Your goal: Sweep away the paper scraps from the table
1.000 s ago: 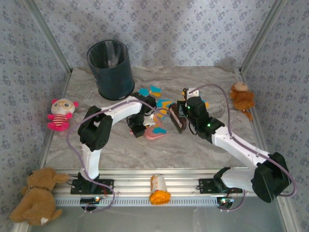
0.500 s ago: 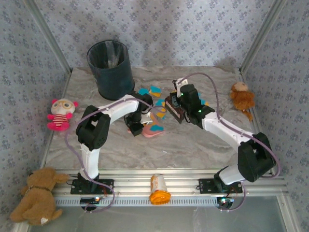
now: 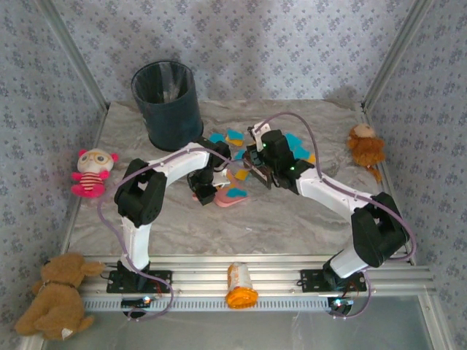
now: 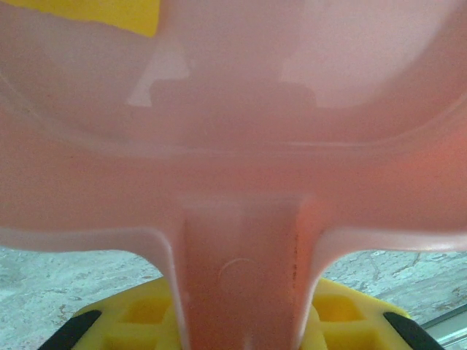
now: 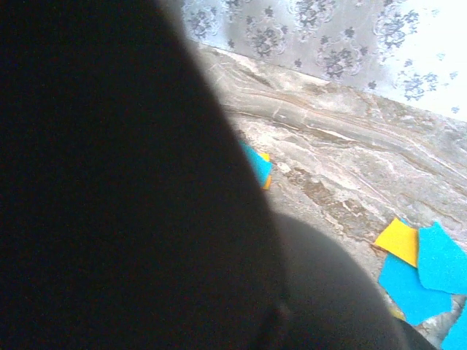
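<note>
Orange-yellow and turquoise paper scraps [image 3: 234, 135] lie on the marble table [image 3: 292, 211] behind the two arms, and more scraps [image 3: 295, 142] lie to the right. My left gripper [image 3: 206, 191] is shut on the handle of a pink dustpan [image 3: 232, 197], which rests on the table with a few scraps [image 3: 237, 192] on it. In the left wrist view the dustpan [image 4: 233, 146] spreads out from the yellow fingers [image 4: 343, 313]. My right gripper [image 3: 266, 154] is shut on a dark brush [image 3: 259, 168] just right of the dustpan. The brush [image 5: 109, 182] hides the right jaws; scraps [image 5: 408, 273] lie beside it.
A dark waste bin [image 3: 167, 106] stands at the back left. Soft toys sit at the table's left edge [image 3: 93, 171] and right edge [image 3: 365, 149], and a brown bear [image 3: 58, 295] at the front left. An orange bottle [image 3: 240, 286] lies on the front rail.
The right arm has swung left with the brush, closing in on the dustpan and uncovering scraps at the right. The left arm and dustpan shifted slightly left, then stayed.
</note>
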Controlling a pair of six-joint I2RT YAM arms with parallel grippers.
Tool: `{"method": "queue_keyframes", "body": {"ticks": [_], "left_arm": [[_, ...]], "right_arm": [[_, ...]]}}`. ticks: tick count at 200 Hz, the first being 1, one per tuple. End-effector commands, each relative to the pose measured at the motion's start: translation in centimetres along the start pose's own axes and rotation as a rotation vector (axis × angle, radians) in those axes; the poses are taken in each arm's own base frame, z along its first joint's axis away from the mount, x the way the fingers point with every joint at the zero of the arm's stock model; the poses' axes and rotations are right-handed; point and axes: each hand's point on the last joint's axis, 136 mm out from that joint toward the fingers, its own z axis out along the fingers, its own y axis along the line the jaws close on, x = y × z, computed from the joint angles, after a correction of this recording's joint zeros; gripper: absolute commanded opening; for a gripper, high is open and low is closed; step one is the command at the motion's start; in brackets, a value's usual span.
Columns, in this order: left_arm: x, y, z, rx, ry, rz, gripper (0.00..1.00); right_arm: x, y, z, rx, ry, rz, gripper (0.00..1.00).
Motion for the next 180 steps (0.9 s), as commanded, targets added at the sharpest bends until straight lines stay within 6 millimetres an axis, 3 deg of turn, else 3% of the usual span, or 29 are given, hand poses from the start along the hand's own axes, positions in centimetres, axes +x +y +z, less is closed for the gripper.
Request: {"method": "queue_keyframes", "body": {"ticks": [1, 40, 88, 139, 180], "left_arm": [[1.2, -0.4, -0.2, 0.022, 0.037, -0.006, 0.00], [1.2, -0.7, -0.1, 0.023, 0.045, -0.001, 0.00], [1.2, -1.0, -0.2, 0.022, 0.047, 0.019, 0.00], [1.2, -1.7, -0.6, 0.013, 0.033, 0.059, 0.00], [0.9, -1.8, -0.6, 0.009, 0.028, 0.071, 0.00]], "right_arm": [[-0.3, 1.4, -1.2, -0.062, -0.002, 0.009, 0.00], [0.0, 2.9, -2.7, -0.141, 0.002, 0.066, 0.00], [-1.5, 3.5, -5.1, -0.207, -0.064, 0.120, 0.00], [-3.4, 0.7, -7.1, -0.111, -0.168, 0.173, 0.00], [-2.6, -2.7, -7.8, 0.076, -0.161, 0.174, 0.00]]}}
